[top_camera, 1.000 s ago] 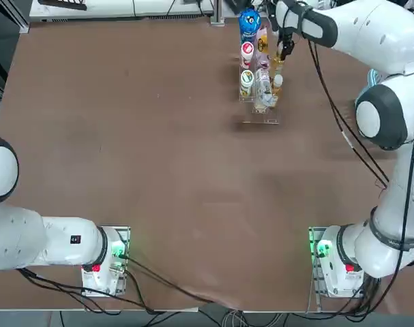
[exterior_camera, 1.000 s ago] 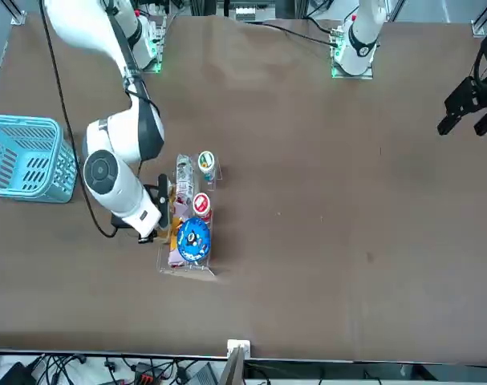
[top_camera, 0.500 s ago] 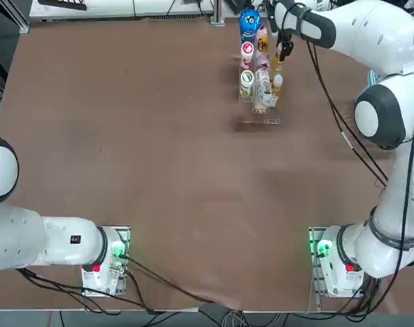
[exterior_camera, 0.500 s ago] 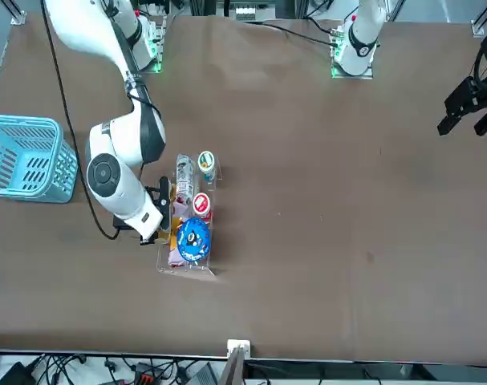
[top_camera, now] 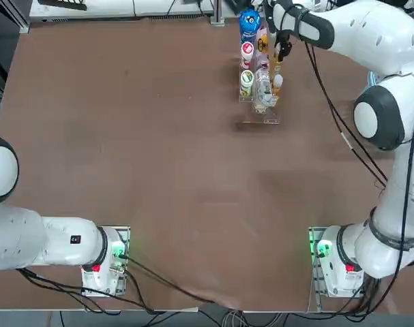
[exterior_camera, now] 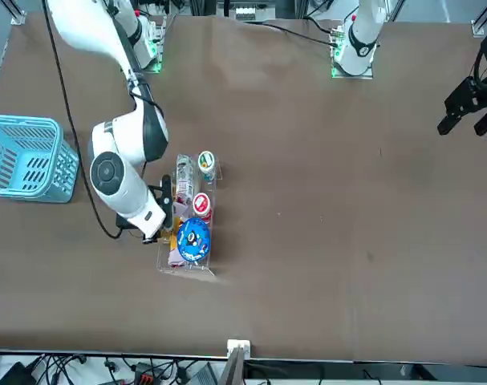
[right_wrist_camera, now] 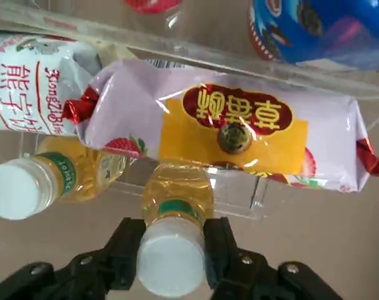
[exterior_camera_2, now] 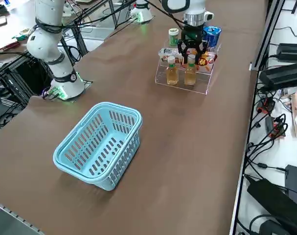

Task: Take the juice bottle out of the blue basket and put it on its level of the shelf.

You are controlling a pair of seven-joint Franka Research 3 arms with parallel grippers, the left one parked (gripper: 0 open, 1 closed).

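The black right fingers (right_wrist_camera: 175, 256) pinch the white-capped amber juice bottle (right_wrist_camera: 177, 206) at the clear acrylic shelf (exterior_camera_2: 202, 86) (just letting go remains, I'd judge).

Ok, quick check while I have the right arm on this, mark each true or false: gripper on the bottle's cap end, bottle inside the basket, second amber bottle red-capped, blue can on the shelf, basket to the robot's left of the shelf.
The right gripper is shut on the juice bottle at its cap end. True.
The juice bottle is inside the blue basket. False: it is at the shelf.
The second amber bottle has a red cap. False: white.
The blue can is on the shelf. True.
The basket is left of the shelf. False: right.
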